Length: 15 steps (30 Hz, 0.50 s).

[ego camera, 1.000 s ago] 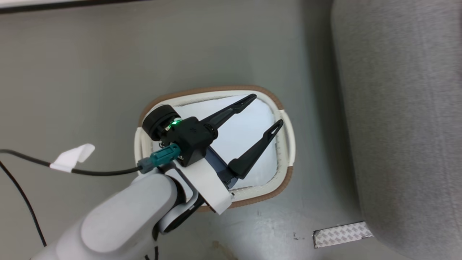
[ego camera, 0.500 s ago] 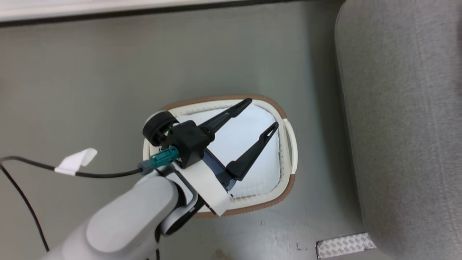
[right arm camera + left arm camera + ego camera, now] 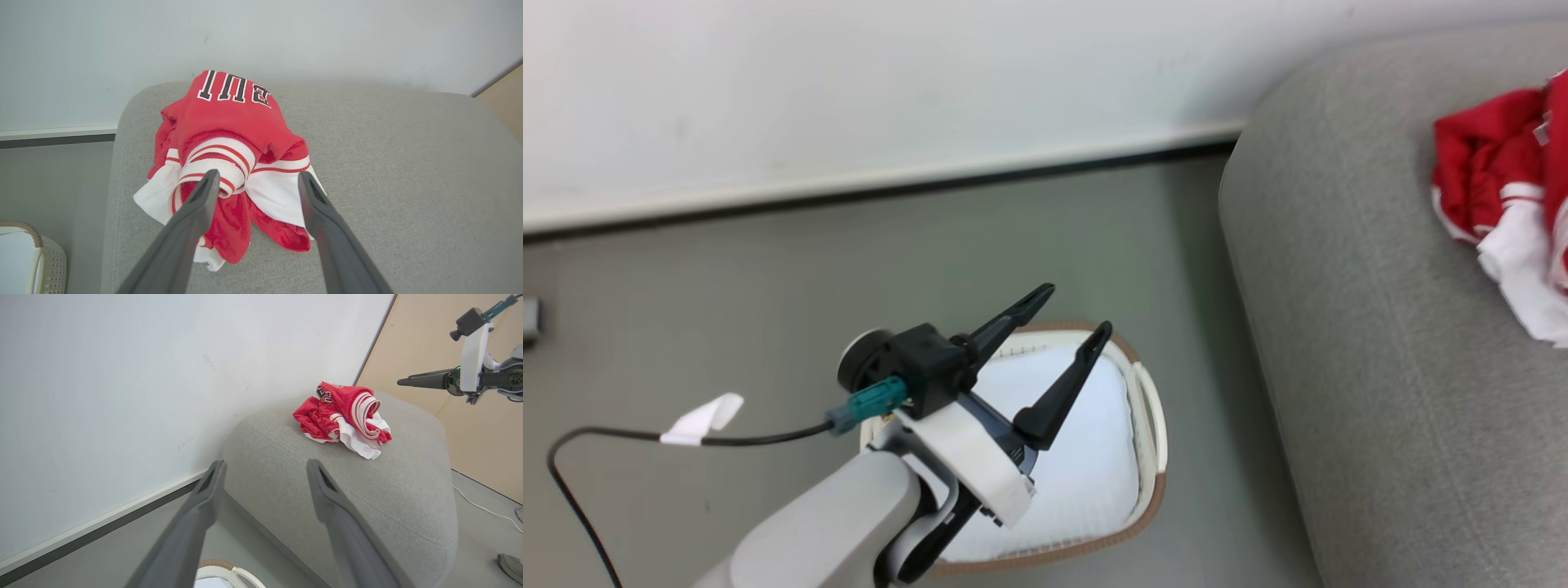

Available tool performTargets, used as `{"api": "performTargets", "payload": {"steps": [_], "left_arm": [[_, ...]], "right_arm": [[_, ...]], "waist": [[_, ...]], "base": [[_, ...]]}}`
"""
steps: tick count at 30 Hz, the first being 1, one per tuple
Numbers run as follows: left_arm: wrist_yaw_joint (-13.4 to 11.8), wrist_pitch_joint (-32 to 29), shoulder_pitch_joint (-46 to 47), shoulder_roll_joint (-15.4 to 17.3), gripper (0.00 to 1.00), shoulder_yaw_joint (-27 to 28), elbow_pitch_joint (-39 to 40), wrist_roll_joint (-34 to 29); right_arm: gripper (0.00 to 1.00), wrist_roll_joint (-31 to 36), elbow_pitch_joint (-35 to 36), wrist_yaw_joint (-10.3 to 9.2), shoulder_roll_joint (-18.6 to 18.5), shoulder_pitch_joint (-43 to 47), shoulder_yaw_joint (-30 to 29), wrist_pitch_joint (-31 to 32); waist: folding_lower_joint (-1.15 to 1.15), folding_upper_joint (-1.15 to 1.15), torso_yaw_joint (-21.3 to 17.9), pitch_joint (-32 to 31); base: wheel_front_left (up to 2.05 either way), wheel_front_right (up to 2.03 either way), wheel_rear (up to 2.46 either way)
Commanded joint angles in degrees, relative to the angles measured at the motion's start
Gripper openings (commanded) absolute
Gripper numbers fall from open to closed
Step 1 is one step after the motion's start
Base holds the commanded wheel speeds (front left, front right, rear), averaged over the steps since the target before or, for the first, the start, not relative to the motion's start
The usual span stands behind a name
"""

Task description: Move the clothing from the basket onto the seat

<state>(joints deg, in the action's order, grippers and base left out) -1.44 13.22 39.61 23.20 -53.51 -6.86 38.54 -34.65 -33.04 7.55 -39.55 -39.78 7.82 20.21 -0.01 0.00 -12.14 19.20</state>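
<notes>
I am holding my left pincer (image 3: 1076, 308) over the basket (image 3: 1161, 441), its two dark fingers spread apart and gripping nothing. The basket is standing on the grey floor (image 3: 727, 310) just beside the seat (image 3: 1380, 367), and its white bottom is showing between my fingers. A black cable (image 3: 760, 438) with a white tape tag is trailing from my left wrist across the floor.

I am holding my right pincer (image 3: 258, 174) in the air above the seat, fingers wide apart and empty. In the left wrist view it is hanging clear of the clothing (image 3: 233, 122), up and to one side of it.

The clothing is lying in a crumpled red and white heap on top of the seat, near the end by the white wall (image 3: 849, 82). The jersey is sitting uppermost, its dark white-outlined lettering facing up, with striped trim and white fabric spilling out below it.
</notes>
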Motion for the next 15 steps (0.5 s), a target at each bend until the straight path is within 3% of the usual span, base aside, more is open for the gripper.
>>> {"api": "performTargets", "payload": {"steps": [1,7,15], "left_arm": [[-0.4,0.7,-1.7,-0.1,1.00,0.7,-0.2,1.3],[-1.8,1.5,-4.8,-0.3,1.00,3.3,-0.4,3.2],[-4.6,1.9,-9.4,1.3,1.00,9.8,-0.8,4.9]], "right_arm": [[1.00,-1.0,2.2,-0.13,-0.6,1.5,0.9,1.3],[1.00,-2.3,12.3,-0.13,-1.5,3.8,3.1,3.3],[1.00,-1.8,21.4,-0.13,0.0,6.4,4.4,-1.1]], "waist": [[0.01,0.00,-0.1,-4.9],[0.01,0.00,2.3,-10.8],[0.01,0.00,7.9,-16.7]], "base": [[0.00,0.00,0.00],[0.00,0.00,0.00],[0.00,0.00,0.00]]}}
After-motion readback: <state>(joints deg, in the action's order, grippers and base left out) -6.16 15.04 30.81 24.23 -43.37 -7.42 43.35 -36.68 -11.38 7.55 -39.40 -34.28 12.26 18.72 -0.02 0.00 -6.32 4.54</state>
